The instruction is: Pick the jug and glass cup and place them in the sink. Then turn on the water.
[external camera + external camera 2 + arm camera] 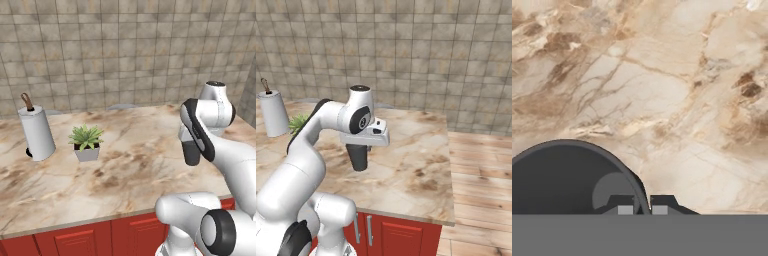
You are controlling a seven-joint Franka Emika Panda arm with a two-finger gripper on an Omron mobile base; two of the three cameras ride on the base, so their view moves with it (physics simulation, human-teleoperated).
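Note:
The glass cup (359,159) is a small dark tapered tumbler that hangs above the marble counter (406,165), held at its rim by my gripper (362,145). From the left base view the glass cup (191,152) shows just under the white hand. In the hand view I look down into the glass cup (562,180), and my gripper (642,210) is shut on its rim wall, one fingertip inside and one outside. The jug and the sink are out of view.
A white paper-towel roll (36,132) and a small plant in a grey square pot (86,144) stand at the counter's left. The counter ends at its right edge (450,175), with wooden floor (481,170) beyond. Red cabinet doors (75,240) run below the front edge.

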